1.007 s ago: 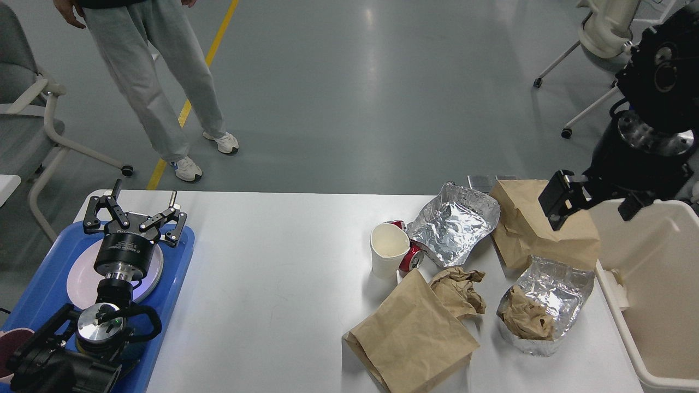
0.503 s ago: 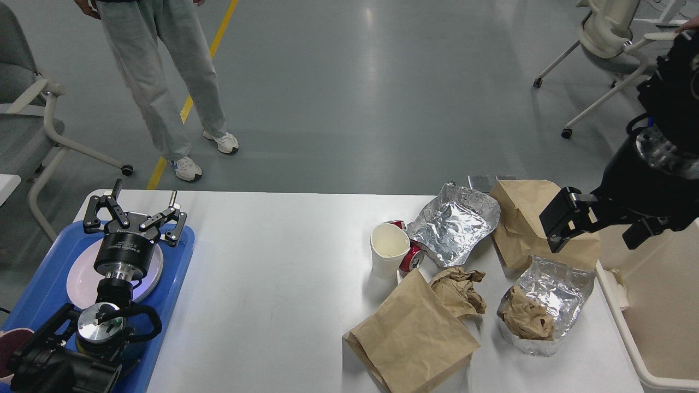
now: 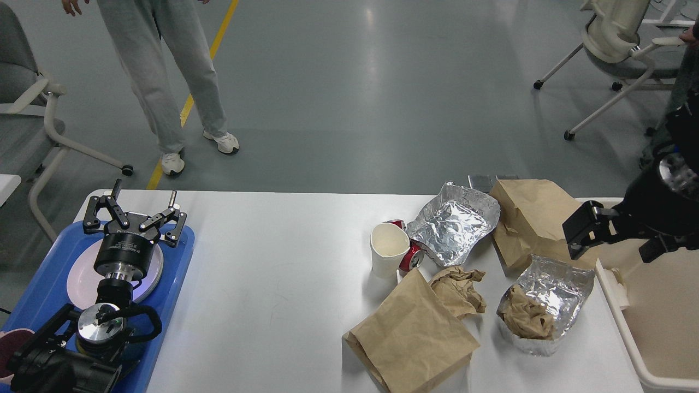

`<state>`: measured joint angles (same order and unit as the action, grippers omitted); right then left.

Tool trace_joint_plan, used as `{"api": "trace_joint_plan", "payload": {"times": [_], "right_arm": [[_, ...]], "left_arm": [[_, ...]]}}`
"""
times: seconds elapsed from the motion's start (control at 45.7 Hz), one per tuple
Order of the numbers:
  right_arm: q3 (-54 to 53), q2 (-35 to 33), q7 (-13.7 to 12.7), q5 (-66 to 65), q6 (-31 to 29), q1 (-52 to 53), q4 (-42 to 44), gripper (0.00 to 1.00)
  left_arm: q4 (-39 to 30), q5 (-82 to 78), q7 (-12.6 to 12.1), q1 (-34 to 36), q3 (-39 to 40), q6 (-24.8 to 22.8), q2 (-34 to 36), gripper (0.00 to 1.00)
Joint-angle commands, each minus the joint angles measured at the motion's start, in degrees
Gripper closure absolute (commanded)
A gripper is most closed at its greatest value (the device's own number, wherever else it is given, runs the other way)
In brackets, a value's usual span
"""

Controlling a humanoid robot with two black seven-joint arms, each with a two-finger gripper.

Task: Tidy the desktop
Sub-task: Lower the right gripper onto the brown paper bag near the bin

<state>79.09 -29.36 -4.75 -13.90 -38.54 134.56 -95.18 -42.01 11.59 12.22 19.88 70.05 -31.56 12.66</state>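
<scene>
The table (image 3: 284, 262) fills my lower view, litter clustered at four o'clock. My right end effector (image 3: 580, 229), grip unreadable, has pulled back toward the bin (image 3: 655, 327) at three o'clock; left end effector (image 3: 134, 215) stays splayed wide at nine o'clock.

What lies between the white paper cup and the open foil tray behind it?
In the head view, a red soda can lies on its side between white paper cup and crinkled foil tray, touching both.
</scene>
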Motion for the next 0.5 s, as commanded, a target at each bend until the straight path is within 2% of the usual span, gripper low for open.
{"api": "trace_joint_plan", "payload": {"times": [0.0,0.263,0.394,0.481], "right_arm": [[-0.2,-3.2,0.0,-0.3,3.1,-4.0,0.6,0.02],[-1.3,-2.2,0.1,0.1,10.7,-10.3,1.7,0.01],[-6.2,-1.5,0.3,-2.3,13.1,-13.1,6.8,0.01],[-7.2,1.7,0.2,-8.3,17.4,-18.0,14.7,0.04]], "left_arm": [[0.0,0.0,0.0,0.0,0.0,0.0,0.0,0.04],[0.0,0.0,0.0,0.0,0.0,0.0,0.0,0.04],[0.0,0.0,0.0,0.0,0.0,0.0,0.0,0.04],[0.0,0.0,0.0,0.0,0.0,0.0,0.0,0.04]]}}
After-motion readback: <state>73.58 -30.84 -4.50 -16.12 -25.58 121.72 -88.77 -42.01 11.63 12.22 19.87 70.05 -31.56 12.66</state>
